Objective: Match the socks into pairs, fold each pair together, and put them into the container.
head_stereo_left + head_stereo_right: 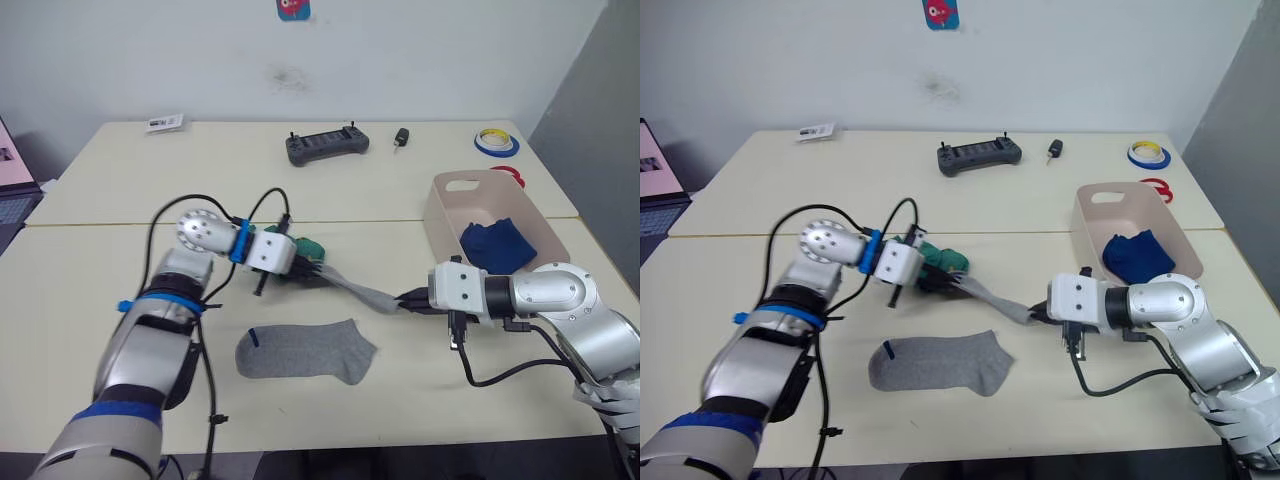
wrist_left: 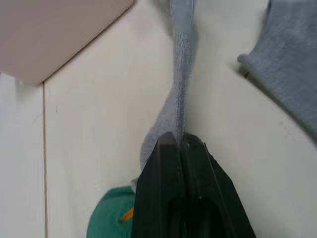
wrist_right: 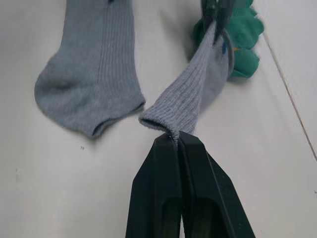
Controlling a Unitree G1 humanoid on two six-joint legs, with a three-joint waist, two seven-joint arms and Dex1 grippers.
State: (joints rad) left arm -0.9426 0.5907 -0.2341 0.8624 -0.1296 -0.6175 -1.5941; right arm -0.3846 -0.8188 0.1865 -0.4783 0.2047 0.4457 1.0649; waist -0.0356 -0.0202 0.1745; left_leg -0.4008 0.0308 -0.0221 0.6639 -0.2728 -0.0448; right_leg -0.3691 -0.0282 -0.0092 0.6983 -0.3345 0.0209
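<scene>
Grey sock (image 1: 360,291) stretched between both clamped jaws, half-hiding green socks (image 1: 308,247)

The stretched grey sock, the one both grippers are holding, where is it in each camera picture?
Left eye: stretched grey sock at centre, between left gripper and right gripper.
Right eye: just left of centre.
Left wrist: rising from the fingertips.
Right wrist: centre, above the fingertips.
Shared landmark: the flat grey sock beside it.
</scene>
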